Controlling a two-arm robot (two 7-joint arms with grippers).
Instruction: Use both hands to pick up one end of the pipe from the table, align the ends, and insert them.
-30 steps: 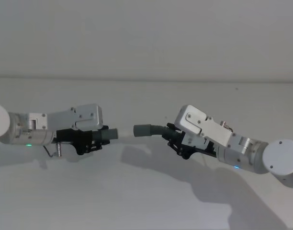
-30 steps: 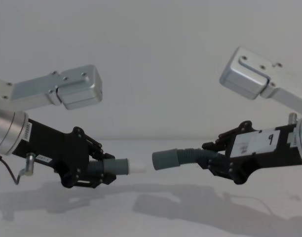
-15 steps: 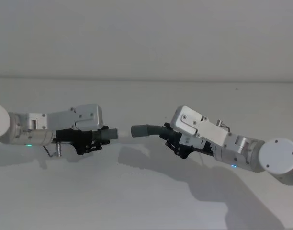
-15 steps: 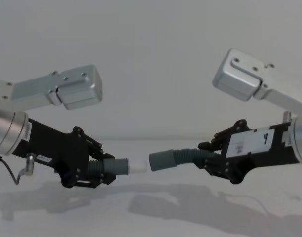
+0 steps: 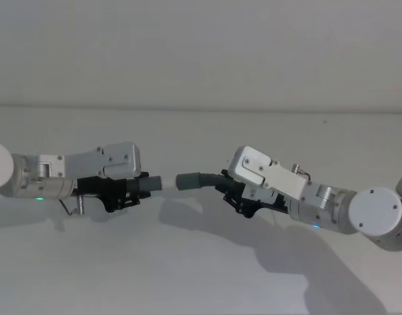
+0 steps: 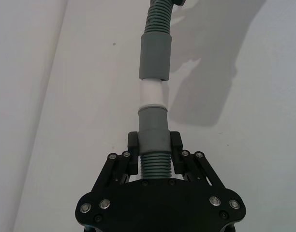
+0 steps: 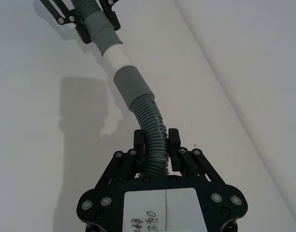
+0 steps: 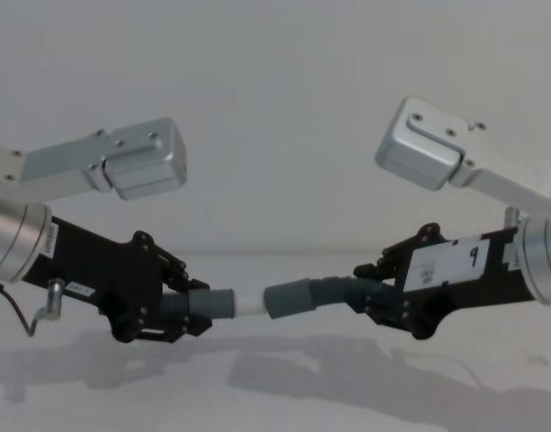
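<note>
Two hose pieces meeting end to end above the bench (image 5: 201, 262)

Head view — left pincer (image 5: 136, 188) clenched on the straight hose (image 5: 148, 184), right pincer (image 5: 228, 190) on the curved hose (image 5: 196, 179). Chest view — white spigot (image 8: 248, 303) just entering the right cuff (image 8: 288, 297).

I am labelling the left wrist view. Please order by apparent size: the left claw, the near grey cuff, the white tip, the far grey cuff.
1. Left claw, by far largest, being nearest the camera.
2. Near grey cuff and far grey cuff: alike in this view; distance differs, so unranked.
3. White tip, smallest.
</note>
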